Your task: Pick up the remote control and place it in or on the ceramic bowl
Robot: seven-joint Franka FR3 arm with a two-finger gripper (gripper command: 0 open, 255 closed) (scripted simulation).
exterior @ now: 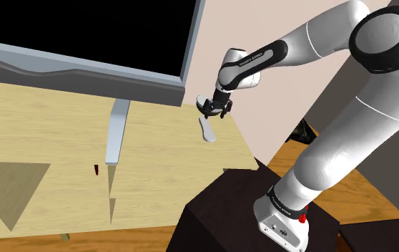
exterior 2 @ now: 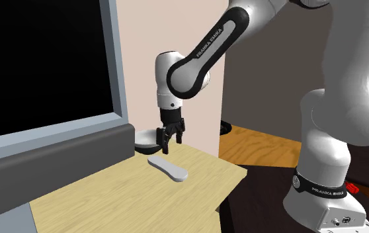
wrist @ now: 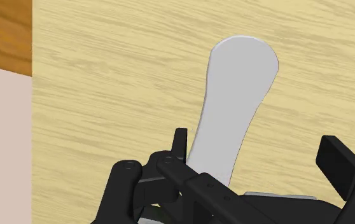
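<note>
A pale grey, slim remote control [exterior: 206, 131] [exterior 2: 168, 169] [wrist: 233, 108] lies flat on the light wooden table [exterior: 48, 136] close to its corner. My black gripper [exterior: 215, 109] [exterior 2: 170, 139] [wrist: 259, 153] hangs just above the remote's far end, pointing down, open, its fingers [wrist: 180, 143] standing apart and holding nothing. One end of the remote lies below the space between them. A pale grey bowl [exterior 2: 145, 139] [exterior: 202, 104] sits on the table right behind the gripper, next to the screen's lower corner, partly hidden by the hand.
A big flat screen [exterior: 84, 36] [exterior 2: 38, 59] with a grey frame stands on the table, its grey foot [exterior: 117, 132] reaching forward. A tiny dark red thing [exterior: 95, 169] lies further along the table. A pinkish wall [exterior 2: 206, 112] rises behind the bowl. The dark stand [exterior: 219, 215] adjoins the table edge.
</note>
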